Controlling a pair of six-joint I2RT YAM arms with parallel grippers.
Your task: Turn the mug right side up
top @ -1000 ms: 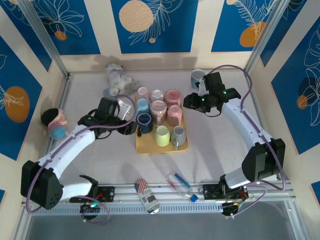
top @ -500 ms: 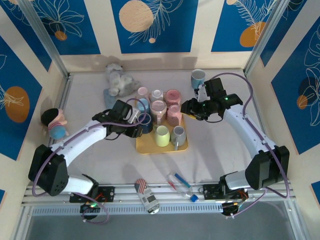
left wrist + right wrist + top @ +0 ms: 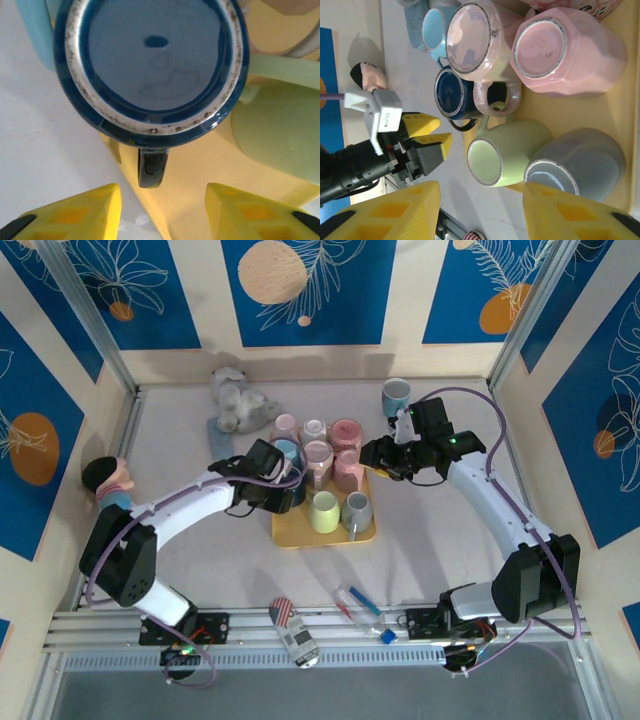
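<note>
Left end effector [image 3: 162, 197] sits with its yellow fingers partly spread and nothing between them, and the handle [image 3: 152, 167] of the dark blue mug [image 3: 155, 55] is poking down toward that gap, just ahead of the tips. The mug is bottom-up going by the rough foot ring facing the wrist camera, so its long axis runs straight at the lens and the body takes up the top of that frame. It's parked right at the left edge of the yellow tray [image 3: 200, 170], centre-left in the overhead shot. The left arm is clearly the nearer one. The right end effector [image 3: 481, 200] hangs over the far right side of the mug cluster, jaws half open and empty, well apart from the blue mug. Room-wise it looks tight on three sides: a light blue mug [image 3: 32, 30] just beside it at upper left, a lime-green mug [image 3: 280, 130] close on the right, and a pale pink mug [image 3: 475, 37] whose handle sits right by it. The only real open space is the bare table [image 3: 45, 145] at lower left, so pulling it out that way before flipping seems the safest bet. The tray lip could snag it.
</note>
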